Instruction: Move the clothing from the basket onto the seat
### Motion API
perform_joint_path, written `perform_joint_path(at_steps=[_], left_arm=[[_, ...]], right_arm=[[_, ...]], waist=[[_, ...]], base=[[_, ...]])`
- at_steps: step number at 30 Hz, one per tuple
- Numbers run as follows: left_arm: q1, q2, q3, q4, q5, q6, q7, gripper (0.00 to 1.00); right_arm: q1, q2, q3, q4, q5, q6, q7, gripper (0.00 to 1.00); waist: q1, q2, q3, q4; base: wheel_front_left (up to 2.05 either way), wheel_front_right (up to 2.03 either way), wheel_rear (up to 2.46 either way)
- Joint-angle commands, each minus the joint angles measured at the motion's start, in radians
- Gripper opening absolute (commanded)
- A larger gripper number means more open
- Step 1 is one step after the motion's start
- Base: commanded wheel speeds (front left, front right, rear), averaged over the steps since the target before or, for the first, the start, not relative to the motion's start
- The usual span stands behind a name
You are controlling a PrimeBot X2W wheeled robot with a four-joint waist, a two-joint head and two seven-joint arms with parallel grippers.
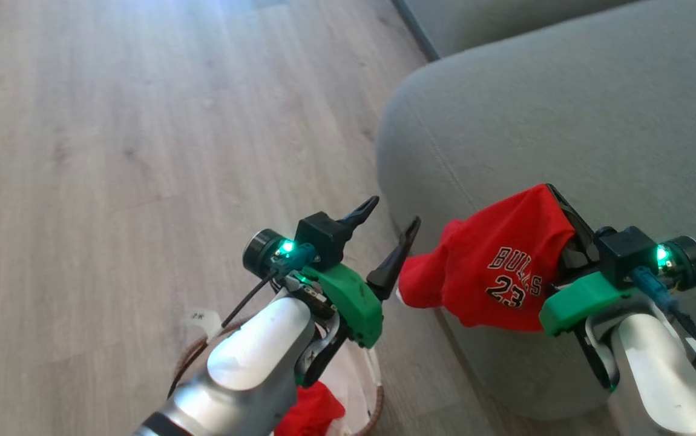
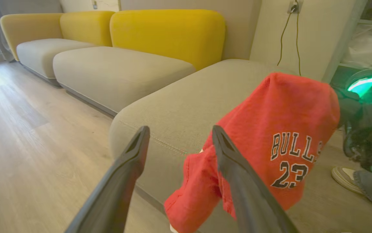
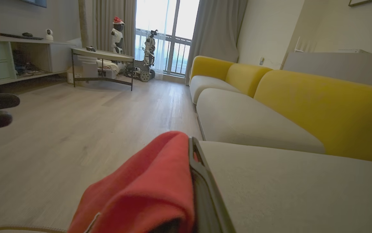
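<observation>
Two red garments: BULLS 23 jersey (image 1: 505, 266) clamped in right gripper (image 1: 561, 200) at seat (image 1: 566, 109) edge, second garment (image 1: 308, 412) in one basket (image 1: 377, 406); left gripper (image 1: 393, 213) splayed wide, empty

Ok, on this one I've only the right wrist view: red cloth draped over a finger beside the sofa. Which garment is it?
Observer: The head view shows a red jersey printed "BULLS 23", hanging from the shut right gripper at the seat's corner.
Operator: And the left gripper?
Observer: Open and empty, just left of the jersey.
Operator: Is the basket emptied?
Observer: No, another red garment lies in it.
</observation>
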Motion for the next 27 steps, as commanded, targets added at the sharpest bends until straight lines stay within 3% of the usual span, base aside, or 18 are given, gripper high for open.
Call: perform_joint_path(at_steps=[1,7,16,27], left_arm=[[-0.029,0.012,0.028,-0.036,0.005,0.007,-0.013,1.00],[-0.027,0.012,0.010,-0.062,0.004,0.019,-0.013,1.00],[-0.042,0.012,0.012,-0.079,0.017,0.034,-0.013,1.00],[-0.098,0.016,0.063,-0.115,0.112,0.051,-0.014,1.00]], right_arm=[[-0.043,-0.009,0.019,-0.041,-0.004,0.000,-0.006,0.00],[-0.066,-0.006,0.027,-0.041,0.000,0.000,-0.006,0.00],[-0.210,-0.022,0.052,0.046,0.021,0.000,-0.001,0.00],[-0.623,-0.200,0.029,0.181,0.099,0.000,0.053,0.00]], waist=[[0.0000,-0.0001,0.029,-0.044],[0.0000,-0.0001,0.059,-0.075],[0.0000,-0.0001,0.101,-0.040],[0.0000,-0.0001,0.277,0.065]], base=[[0.00,0.00,0.00],[0.00,0.00,0.00],[0.00,0.00,0.00],[0.00,0.00,0.00]])
